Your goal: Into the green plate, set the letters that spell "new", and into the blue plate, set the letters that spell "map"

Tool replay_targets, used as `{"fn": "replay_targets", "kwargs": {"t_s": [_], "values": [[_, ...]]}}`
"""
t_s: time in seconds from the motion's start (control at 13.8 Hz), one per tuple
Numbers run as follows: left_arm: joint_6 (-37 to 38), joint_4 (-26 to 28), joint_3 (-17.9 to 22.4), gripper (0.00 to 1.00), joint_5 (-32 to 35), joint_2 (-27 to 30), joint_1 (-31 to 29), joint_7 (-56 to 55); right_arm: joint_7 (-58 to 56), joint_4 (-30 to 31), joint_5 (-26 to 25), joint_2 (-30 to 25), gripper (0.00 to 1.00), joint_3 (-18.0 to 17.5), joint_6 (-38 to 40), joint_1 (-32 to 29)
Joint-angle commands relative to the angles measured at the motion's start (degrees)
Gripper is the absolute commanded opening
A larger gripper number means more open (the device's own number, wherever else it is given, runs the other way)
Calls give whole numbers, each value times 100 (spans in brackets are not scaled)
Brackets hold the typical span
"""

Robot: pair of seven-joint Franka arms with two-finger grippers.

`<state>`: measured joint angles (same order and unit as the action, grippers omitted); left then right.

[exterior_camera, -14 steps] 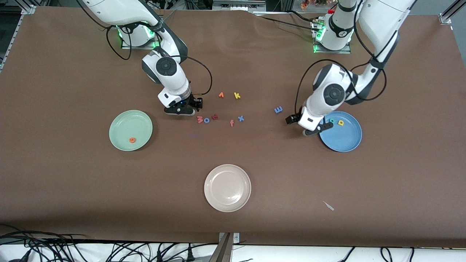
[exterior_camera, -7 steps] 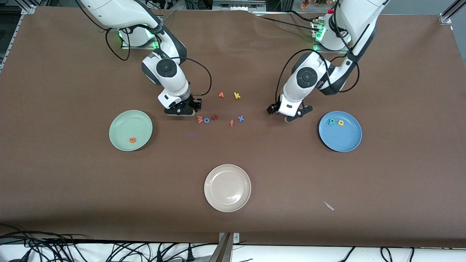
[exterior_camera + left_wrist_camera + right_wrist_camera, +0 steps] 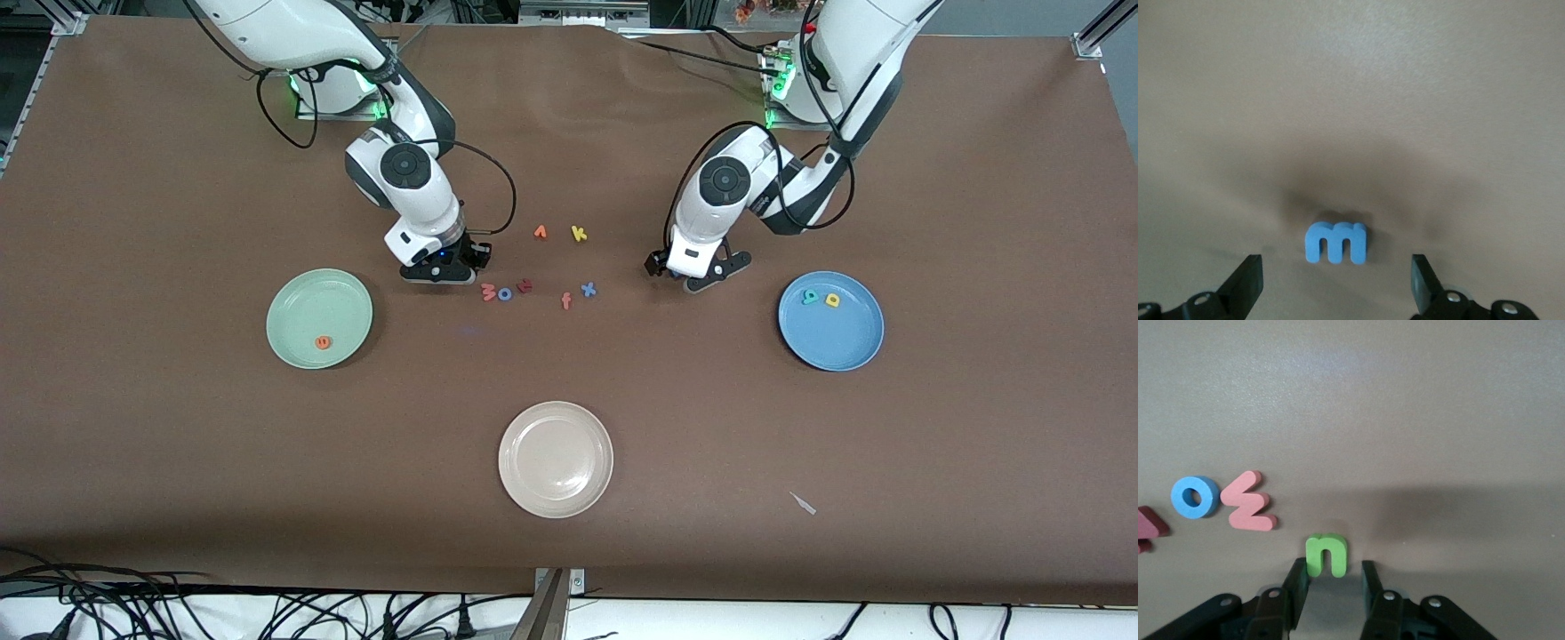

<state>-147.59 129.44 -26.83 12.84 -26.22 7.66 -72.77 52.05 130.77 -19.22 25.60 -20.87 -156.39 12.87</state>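
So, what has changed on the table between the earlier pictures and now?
The left end effector moved from the round blue plate to over the small blue foam m, open. The right end effector narrowed around the small green foam n. Plates and other letters stayed put.

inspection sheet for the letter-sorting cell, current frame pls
Surface: brown table cover, smooth between the bases.
Job's things: orange e in green plate; teal letter and yellow letter in blue plate; green n, blue m and pinkish w on the table.
Clutter: beige plate, blue o, f, x, k, small pale scrap.
Grippers: left gripper open, low over the m; right gripper straddling the n, fingers narrow.
Cables: loose bundle off the table's near edge.
Surroundings: metal frame rails, equipment beyond the far edge.
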Motion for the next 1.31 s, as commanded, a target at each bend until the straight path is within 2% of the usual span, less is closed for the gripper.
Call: {"fn": "replay_targets", "kwargs": {"t_s": [0.0,0.15,0.29,0.44,0.58,0.73,0.87,0.95,1.16,1.24], "values": [[-59,-77,20,86,298,-129,25,-264,86,54,-117,25,22,-4,-137,-3],[-59,-112,29,68,298,-164,25,-247,86,54,-134,-28,19,31,-111,-12],[-59,-138,37,51,437,-243,-1,-229,-10,36,-126,-316,19,136,-32,-38],[-59,-138,46,37,675,-270,-45,-264,-247,-8,-82,-712,19,171,641,-152],[-51,-138,46,24,676,-270,-54,-238,-738,10,-73,-950,19,163,908,-423],[2,-156,55,16,676,-235,-72,-203,-1266,27,-73,-1082,19,163,1093,-792],[176,-287,55,13,685,-226,-168,-63,-1748,54,-73,-1197,19,163,1189,-1127],[465,-427,46,12,685,-217,-177,51,-2117,54,-73,-1223,20,163,1260,-1381],[2027,-1103,37,12,658,-217,-396,1023,-3103,97,-73,-1294,22,154,1269,-1953],[2407,-1253,37,12,623,-208,-554,1541,-3157,132,-73,-1285,33,154,1260,-2068]]}}
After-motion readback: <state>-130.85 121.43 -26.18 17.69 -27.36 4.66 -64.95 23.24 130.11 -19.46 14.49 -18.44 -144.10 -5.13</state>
